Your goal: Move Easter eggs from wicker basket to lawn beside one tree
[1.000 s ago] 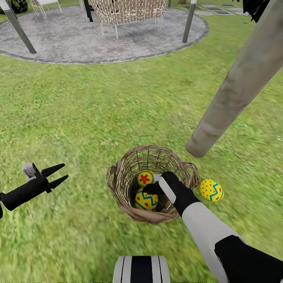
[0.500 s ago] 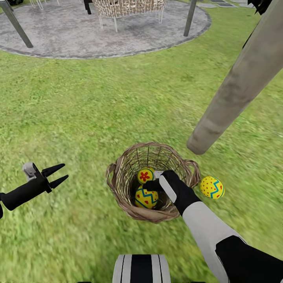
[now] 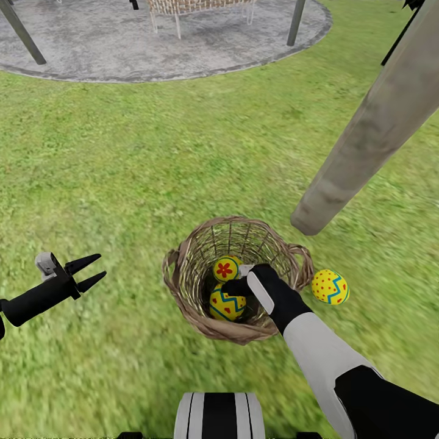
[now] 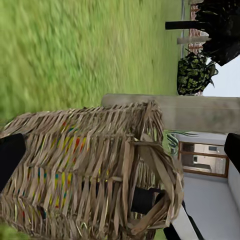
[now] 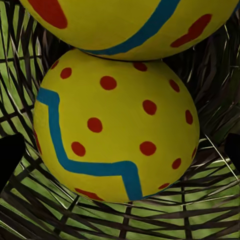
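In the head view, the right gripper (image 3: pixel 235 286) reaches into the wicker basket (image 3: pixel 183 268) above two Easter eggs (image 3: pixel 227 303); the third egg (image 3: pixel 330 286) lies on the lawn (image 3: pixel 122 183) near the tree (image 3: pixel 366 140). The right wrist view shows the fingers spread on either side of one egg (image 5: pixel 115 125) without touching it. The left gripper (image 3: pixel 91 272) hovers with its fingers apart; its wrist view shows the basket's outer weave (image 4: pixel 85 170).

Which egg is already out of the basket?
The egg on the lawn, just outside the basket near the trunk; the other two lie inside.
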{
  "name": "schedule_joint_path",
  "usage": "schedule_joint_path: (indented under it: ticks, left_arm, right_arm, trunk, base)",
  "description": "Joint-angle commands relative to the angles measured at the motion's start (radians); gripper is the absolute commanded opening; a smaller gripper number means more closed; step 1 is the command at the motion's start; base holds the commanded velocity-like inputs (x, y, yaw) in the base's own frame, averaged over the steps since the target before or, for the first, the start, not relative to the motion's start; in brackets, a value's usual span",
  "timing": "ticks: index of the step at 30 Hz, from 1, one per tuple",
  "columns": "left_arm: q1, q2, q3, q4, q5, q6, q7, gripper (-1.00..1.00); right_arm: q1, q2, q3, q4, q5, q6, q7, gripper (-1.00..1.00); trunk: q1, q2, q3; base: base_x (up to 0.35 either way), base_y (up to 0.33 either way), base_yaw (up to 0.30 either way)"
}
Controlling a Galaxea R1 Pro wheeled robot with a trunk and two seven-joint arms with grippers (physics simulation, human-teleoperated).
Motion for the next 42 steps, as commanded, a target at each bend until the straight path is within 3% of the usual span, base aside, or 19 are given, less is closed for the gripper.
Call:
schedule_joint_path:
  ticks: [1, 42]
  left_arm:
    - [-0.001, 0.000, 0.001, 0.000, -0.004, 0.005, -0.006, 1.00]
    - [-0.001, -0.002, 0.001, 0.000, -0.004, 0.005, -0.006, 1.00]
  right_arm:
    - [-0.001, 0.000, 0.003, -0.001, -0.011, 0.002, -0.010, 1.00]
    - [-0.001, 0.000, 0.005, -0.013, -0.012, -0.025, -0.004, 1.00]
  trunk:
    - [0.000, 0.000, -0.001]
    - [0.007, -0.004, -0.066]
  base:
    - [0.000, 0.000, 0.000]
    - [0.000, 0.000, 0.000]
